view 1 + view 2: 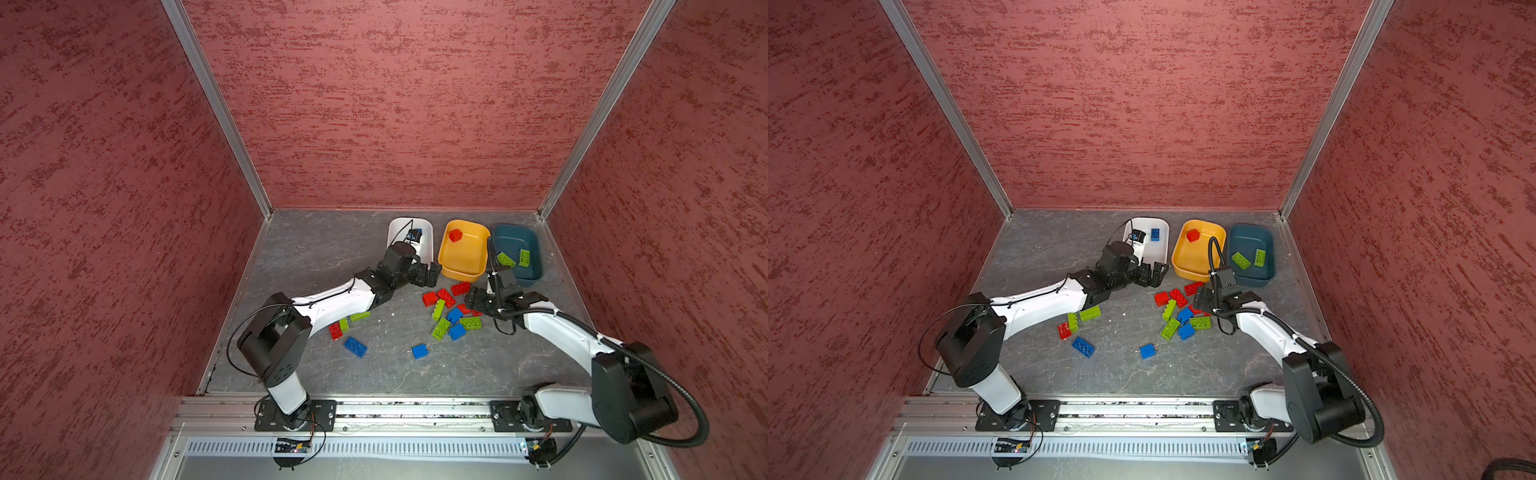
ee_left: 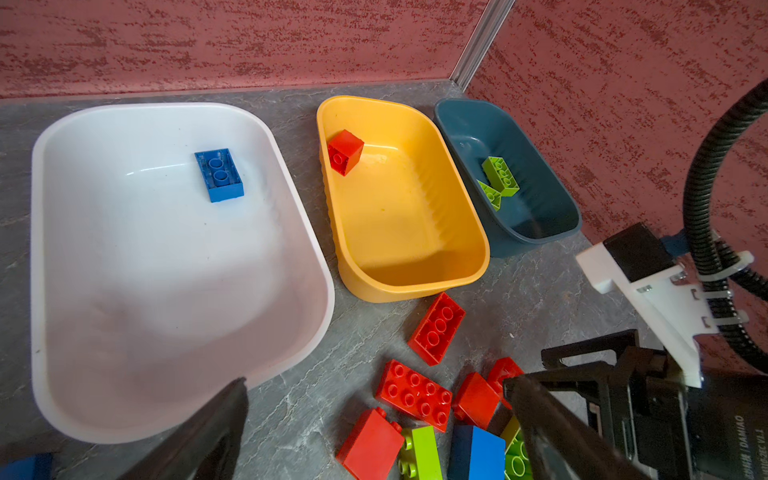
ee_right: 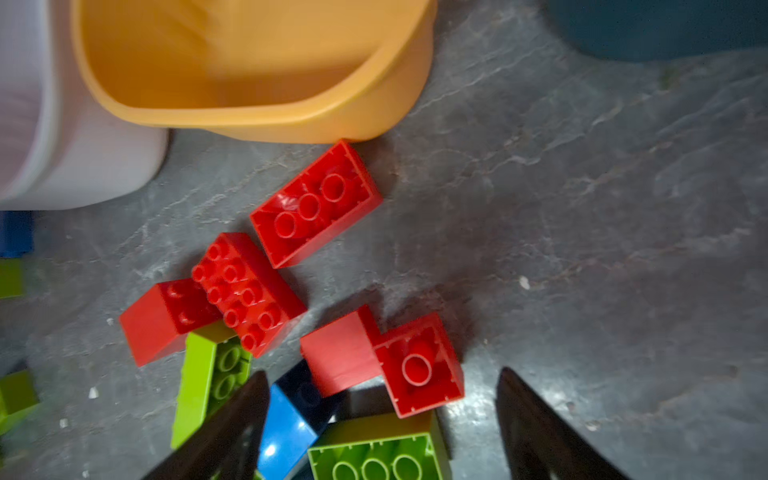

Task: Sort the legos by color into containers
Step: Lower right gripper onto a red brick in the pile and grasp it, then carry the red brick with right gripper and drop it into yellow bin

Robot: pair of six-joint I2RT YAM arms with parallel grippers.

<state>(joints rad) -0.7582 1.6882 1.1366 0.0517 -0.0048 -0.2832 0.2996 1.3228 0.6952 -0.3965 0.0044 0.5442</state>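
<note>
Right jaws are standing parted, gripping nothing; a red square brick (image 3: 419,368) is lying hollow side up between their tips, turned askew to them and touching a second red brick (image 3: 338,353); a blue brick (image 3: 291,424) and a lime oblong brick (image 3: 378,453) are crowding the same gap. Likely trouble: closing here is risking a corner pinch that spins the square brick out, or one jaw landing on the neighbours and dragging two colours along. Yellow-orange tub (image 3: 257,120) is sitting just ahead of the jaws. Left jaws are hanging released and empty, the white tub (image 2: 183,270) ahead of them; both arms are working near one pile, so a knock is possible.
</note>
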